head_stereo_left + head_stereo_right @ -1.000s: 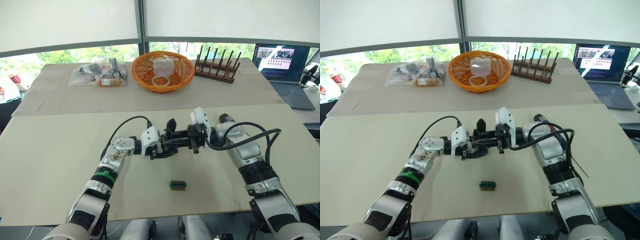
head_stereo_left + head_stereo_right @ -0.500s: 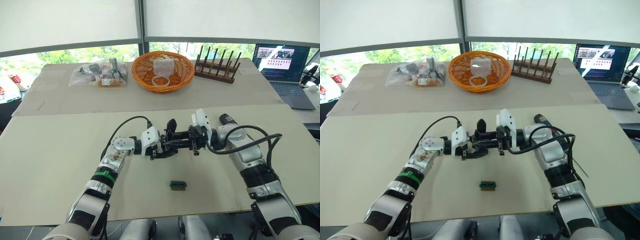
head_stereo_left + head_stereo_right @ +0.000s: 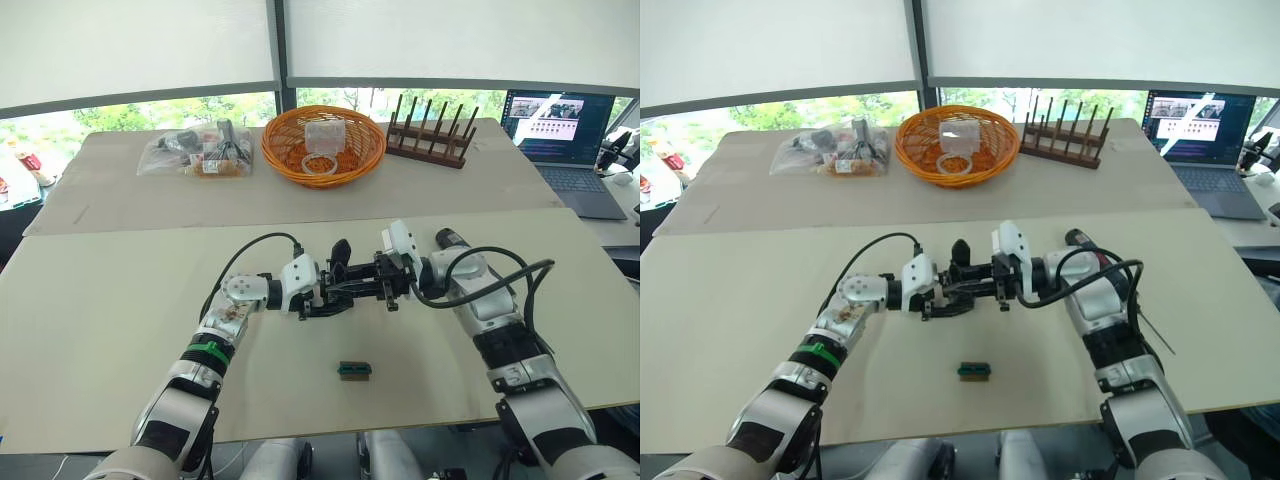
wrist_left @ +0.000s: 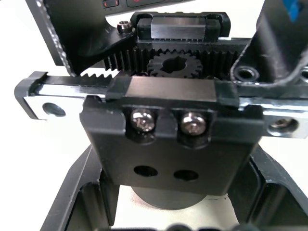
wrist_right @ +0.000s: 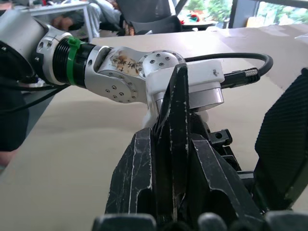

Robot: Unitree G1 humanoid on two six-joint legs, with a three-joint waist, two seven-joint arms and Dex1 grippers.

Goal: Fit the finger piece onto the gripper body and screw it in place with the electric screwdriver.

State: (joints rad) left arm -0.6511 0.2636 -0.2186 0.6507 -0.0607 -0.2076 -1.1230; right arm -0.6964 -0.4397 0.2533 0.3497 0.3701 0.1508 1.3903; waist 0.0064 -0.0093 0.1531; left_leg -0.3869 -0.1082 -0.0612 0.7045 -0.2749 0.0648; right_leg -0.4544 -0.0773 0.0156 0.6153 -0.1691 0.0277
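Gripper body (image 4: 171,139) clamped betw. left gripper (image 3: 322,292) fingers; finger piece (image 5: 175,144) pinched betw. right gripper (image 3: 372,280) fingers.

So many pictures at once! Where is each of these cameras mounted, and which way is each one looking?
Left eye and right eye views: on the head, looking forward and down over both arms at the table; the left gripper and right gripper meet around the gripper body.
Left wrist view: on the left wrist, looking close at the gripper body, its screws and gear.
Right wrist view: on the right wrist, looking along its fingers, which pinch the finger piece, toward the left arm.
Shared: every view shows the gripper body.
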